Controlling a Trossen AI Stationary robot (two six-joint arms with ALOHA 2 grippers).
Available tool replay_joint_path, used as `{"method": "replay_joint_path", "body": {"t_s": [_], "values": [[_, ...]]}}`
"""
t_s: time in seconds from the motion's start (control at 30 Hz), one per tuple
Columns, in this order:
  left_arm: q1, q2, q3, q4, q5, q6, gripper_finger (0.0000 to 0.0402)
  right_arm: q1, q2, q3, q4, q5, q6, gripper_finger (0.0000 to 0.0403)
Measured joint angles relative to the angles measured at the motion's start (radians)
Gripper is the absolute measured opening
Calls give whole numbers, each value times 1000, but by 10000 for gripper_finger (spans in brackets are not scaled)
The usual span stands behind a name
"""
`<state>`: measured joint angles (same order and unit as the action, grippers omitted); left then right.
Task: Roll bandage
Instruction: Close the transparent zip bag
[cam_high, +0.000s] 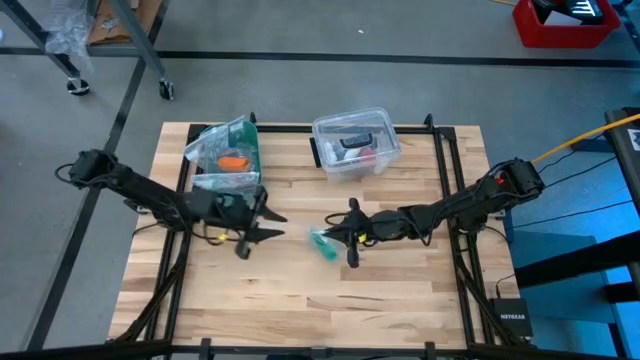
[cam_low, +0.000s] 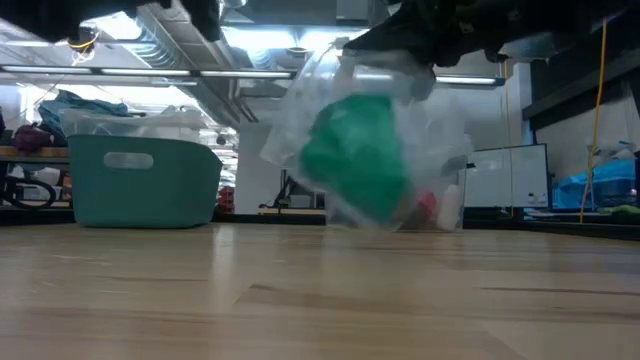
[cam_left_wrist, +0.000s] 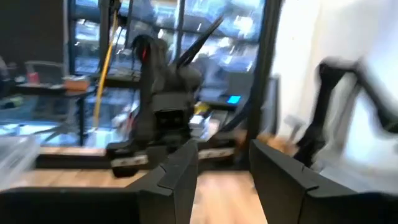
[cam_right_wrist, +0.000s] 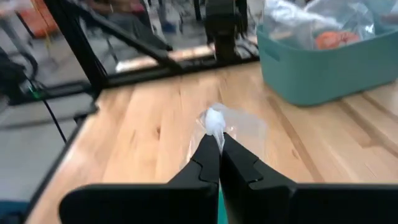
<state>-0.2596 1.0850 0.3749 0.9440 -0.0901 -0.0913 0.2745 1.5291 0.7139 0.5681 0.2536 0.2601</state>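
High view shows the desk (cam_high: 300, 290), the left gripper (cam_high: 262, 225) with jaws partly open near the teal bin (cam_high: 226, 160), and the right gripper (cam_high: 346, 232) pinching a clear bag (cam_high: 325, 243) holding the bandage (cam_high: 322, 240) mid-desk.

A wooden table (cam_high: 300, 290) carries a teal bin (cam_high: 226, 172); a clear box (cam_high: 356, 145).

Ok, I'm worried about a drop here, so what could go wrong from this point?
The right gripper has its jaws shut on only a thin edge of the clear wrapper, so the wrapper may slip free and take the bandage with it. The left gripper waits close by with its jaws open. If it moves in, it might grab only plastic or bump the right one.
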Motion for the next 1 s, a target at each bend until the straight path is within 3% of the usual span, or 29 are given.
{"method": "replay_joint_path", "body": {"t_s": [0.2,0.33,0.5,0.77,1.0], "values": [[24,137,208,-274,-48,158,139,0,0,193,-451,19,-3,3],[52,239,315,-365,-51,197,139,0,0,312,-681,56,-7,4],[74,327,355,-394,-51,198,139,0,0,384,-732,61,-63,4],[74,351,356,-381,-51,197,135,0,0,401,-757,58,-67,5],[89,351,357,-383,-48,192,73,0,0,402,-754,58,-67,5]]}}
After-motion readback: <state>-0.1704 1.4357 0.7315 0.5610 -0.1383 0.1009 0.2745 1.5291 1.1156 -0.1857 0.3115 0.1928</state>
